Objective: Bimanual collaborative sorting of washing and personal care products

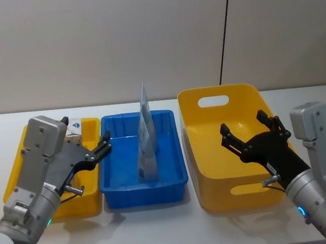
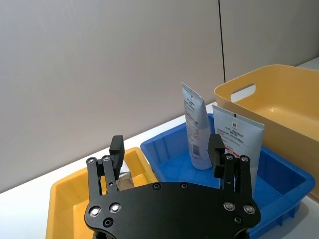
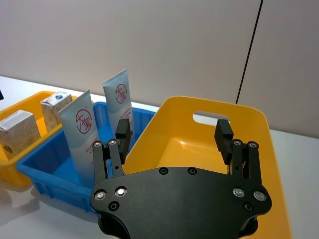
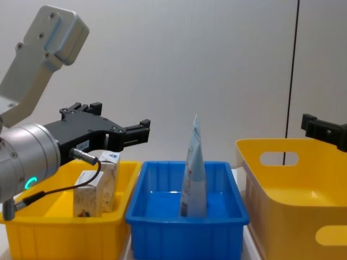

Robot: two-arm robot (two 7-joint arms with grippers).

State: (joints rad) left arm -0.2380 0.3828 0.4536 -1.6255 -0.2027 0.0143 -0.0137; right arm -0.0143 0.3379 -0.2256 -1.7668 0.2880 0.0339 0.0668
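Tubes: 2 squeeze tubes (image 1: 147, 153) stand close together in the blue bin (image 1: 147, 196), which is the middle of 3 bins in a row on the white table (image 1: 163, 232).
Long axis: near vertical. The foot rests on the bin floor and the flat crimped end is up, well above the rim.
Cartons: 2 cartons (image 4: 96, 187) sit side by side in the small yellow bin (image 4: 65, 238), below the left arm.
Left claw: the left claw (image 1: 103, 149) is wide and holds nothing. It hangs over the small yellow bin, just beside the blue bin's left wall, with its fingertips aimed at the tubes.
Right claw: the right claw (image 1: 244, 127) is wide and holds nothing. It hangs over the large yellow bin (image 1: 212, 198), whose visible floor is bare.
Bearing: from the left claw the tubes lie straight ahead, toward the robot's right, and near. From the right claw they lie to its left, past 2 bin walls, and farther off.
Nearer arm: left, by my reading.
Grasp note: if you take a tube next, I judge a level approach low on the body safest. An upright tube will likely topple at a glancing touch near the crimp.
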